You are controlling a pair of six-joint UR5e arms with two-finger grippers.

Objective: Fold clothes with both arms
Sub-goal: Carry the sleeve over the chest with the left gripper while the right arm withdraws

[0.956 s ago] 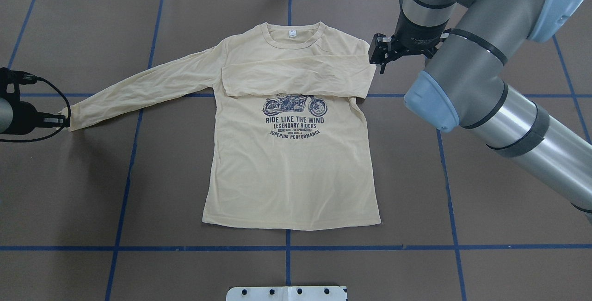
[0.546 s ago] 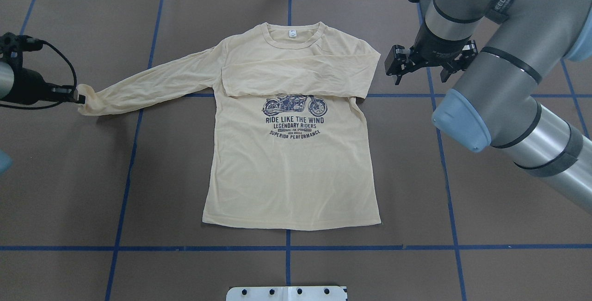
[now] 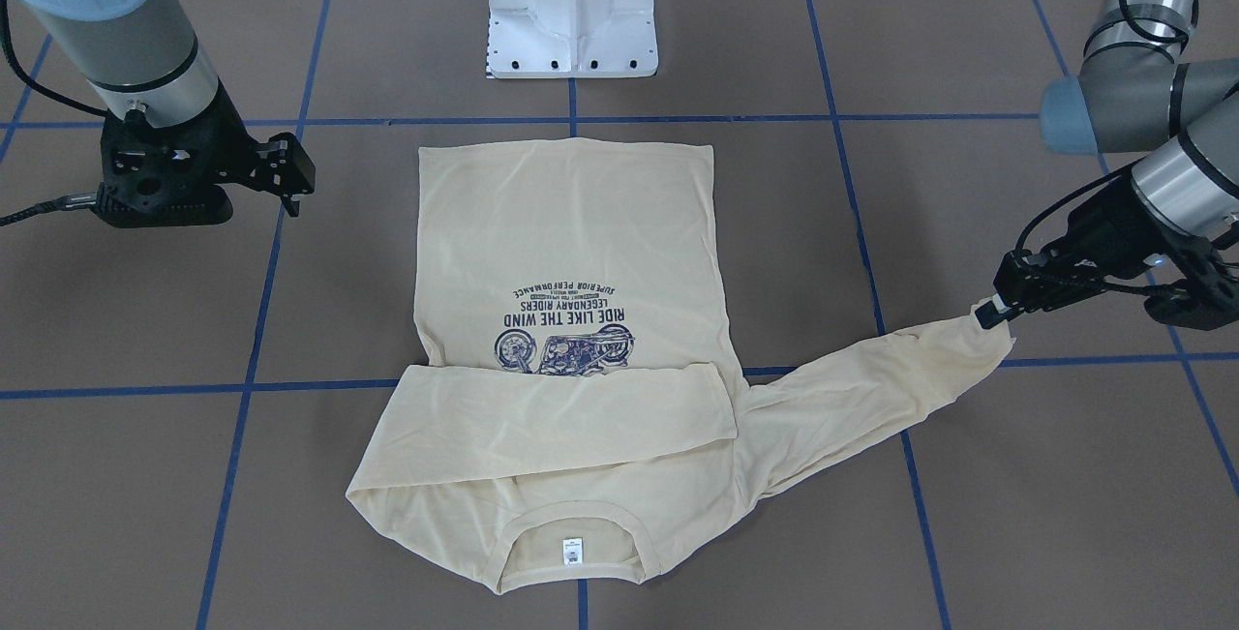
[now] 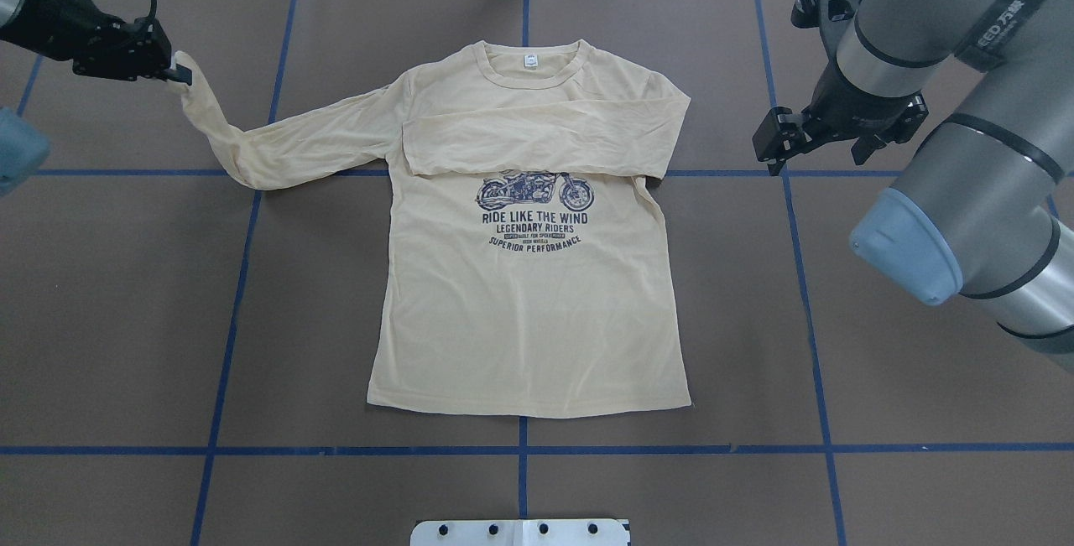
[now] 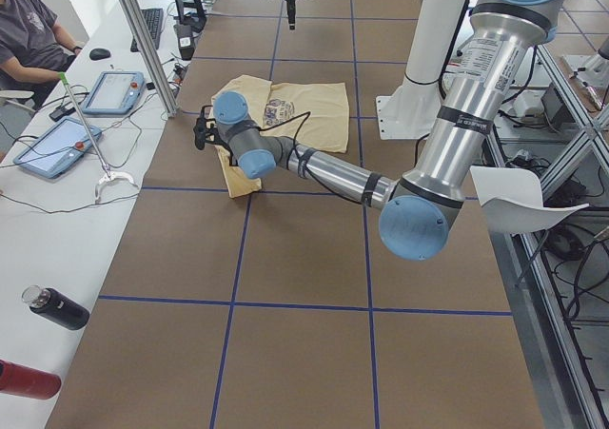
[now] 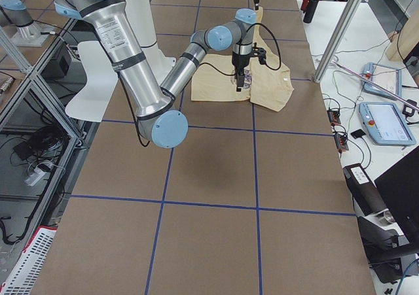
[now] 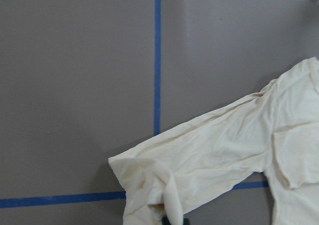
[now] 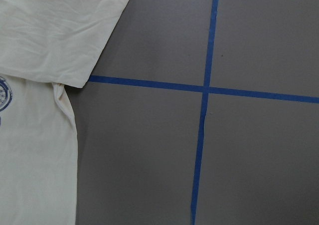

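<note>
The top of the print [image 4: 534, 194] is being covered by the folded sleeve [image 4: 537, 139]; the tips of the left gripper [image 4: 177, 75] are being hidden by the cuff [image 4: 190, 86].

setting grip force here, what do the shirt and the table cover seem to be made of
T-shirt: thin, soft matte knit, likely cotton jersey; it creases and hangs limp from the left claw. Table cover: flat matte brown sheet, perhaps paper or vinyl; no shine.
</note>
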